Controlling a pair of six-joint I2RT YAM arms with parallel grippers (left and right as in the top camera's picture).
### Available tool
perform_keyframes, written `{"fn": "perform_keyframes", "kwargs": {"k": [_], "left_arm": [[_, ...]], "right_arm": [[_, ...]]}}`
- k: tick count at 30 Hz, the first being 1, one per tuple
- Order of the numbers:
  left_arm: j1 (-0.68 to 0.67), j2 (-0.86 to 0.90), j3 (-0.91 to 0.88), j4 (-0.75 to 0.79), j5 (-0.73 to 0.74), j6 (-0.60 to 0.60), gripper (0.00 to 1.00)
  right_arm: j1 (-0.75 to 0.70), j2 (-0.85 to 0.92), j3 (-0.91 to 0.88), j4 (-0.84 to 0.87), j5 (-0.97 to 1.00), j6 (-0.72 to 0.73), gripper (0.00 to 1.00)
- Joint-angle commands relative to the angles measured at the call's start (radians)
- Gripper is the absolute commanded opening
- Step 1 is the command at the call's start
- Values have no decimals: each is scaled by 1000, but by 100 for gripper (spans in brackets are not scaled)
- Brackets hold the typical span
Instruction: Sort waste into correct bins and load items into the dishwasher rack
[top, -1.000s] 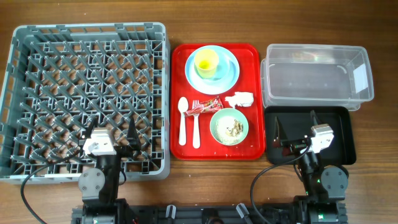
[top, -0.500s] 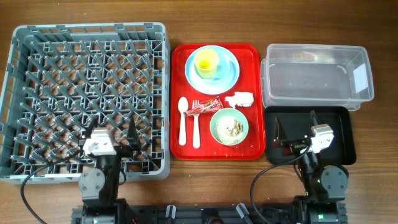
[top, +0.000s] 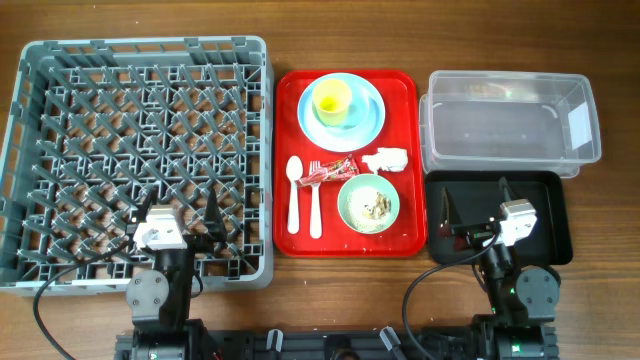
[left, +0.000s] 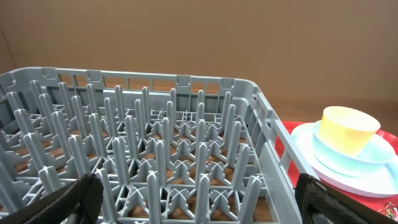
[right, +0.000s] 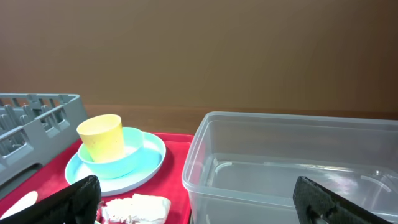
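Serving tray (top: 403, 112) sits between dishwasher rack (top: 140, 150), left, and tub (top: 510, 125), right.

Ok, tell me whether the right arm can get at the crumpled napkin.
Probably yes. The napkin lies uncovered on the red tray, and the right gripper is open over the black tray; the mint bowl sits close beside.

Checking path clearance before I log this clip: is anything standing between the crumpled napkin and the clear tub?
Nothing visible does. The napkin lies on the red tray near its right edge, and the clear tub sits just to the right of it. Only the tray's low rim lies between them.
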Motion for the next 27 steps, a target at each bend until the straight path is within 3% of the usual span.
{"fn": "perform_keyframes", "kwargs": {"k": [1, 10, 15, 17, 21, 27], "left_arm": [[4, -7, -3, -8, -5, 16, 100], [3, -7, -3, -3, 11, 19, 100], [4, -8, -1, 58, 244, 5, 100], [4, -8, 24, 140, 337, -111, 100], [4, -6, 147, 207, 343, -328, 100], [4, 97, 398, 86, 344, -352, 100]], "right_arm": [[0, 4, -1, 5, 18, 11, 100], [0, 4, -1, 5, 18, 11, 100], [0, 4, -1, 5, 18, 11, 100], [0, 4, -1, 5, 17, 11, 100], [0, 4, -1, 5, 18, 11, 100], [0, 4, -1, 5, 18, 11, 100]]}}
